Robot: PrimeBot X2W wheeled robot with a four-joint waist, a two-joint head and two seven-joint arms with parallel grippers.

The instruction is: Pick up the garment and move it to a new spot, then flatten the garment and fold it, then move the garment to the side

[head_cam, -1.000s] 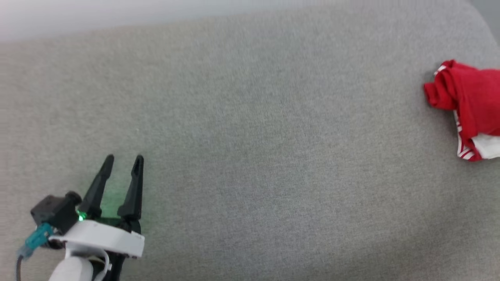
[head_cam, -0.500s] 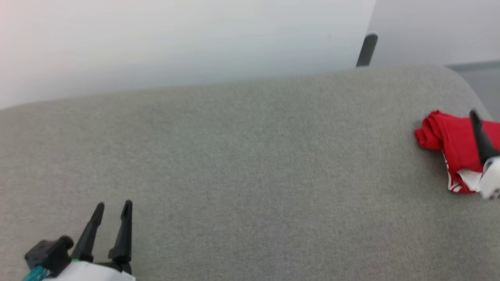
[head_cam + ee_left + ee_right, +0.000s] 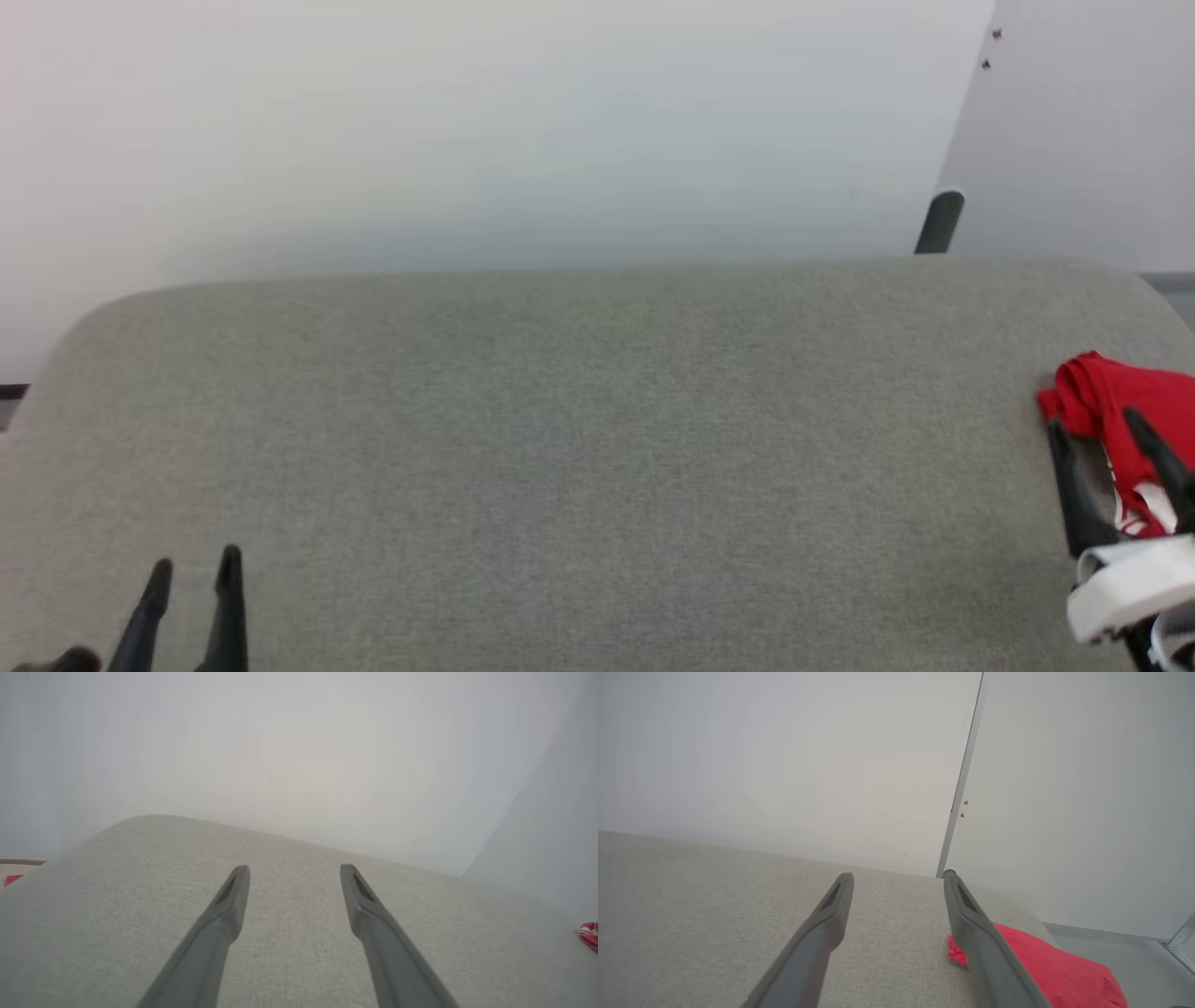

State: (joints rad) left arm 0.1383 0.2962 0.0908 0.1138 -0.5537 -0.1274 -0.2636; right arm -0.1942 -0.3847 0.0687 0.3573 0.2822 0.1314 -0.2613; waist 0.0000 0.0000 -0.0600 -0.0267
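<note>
Currently, item: garment (image 3: pixel 1120 397), bunched at the far right edge of the worktop (image 3: pixel 597 420). Right claw (image 3: pixel 1094 425) spread wide, empty, poised at its near side; left claw (image 3: pixel 194 560) likewise, well apart. Your risk: you pinch one loose fold, or nudge it overboard.

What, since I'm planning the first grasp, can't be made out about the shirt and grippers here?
- The garment: the head view's right edge cuts it off and the right gripper covers part, so its lie is unclear.
- Right wrist view: a finger and the bottom edge hide most of it; contact cannot be told.
- Left wrist view: just a sliver at the right edge.
- The left gripper: body cut by the head view's bottom edge.
</note>
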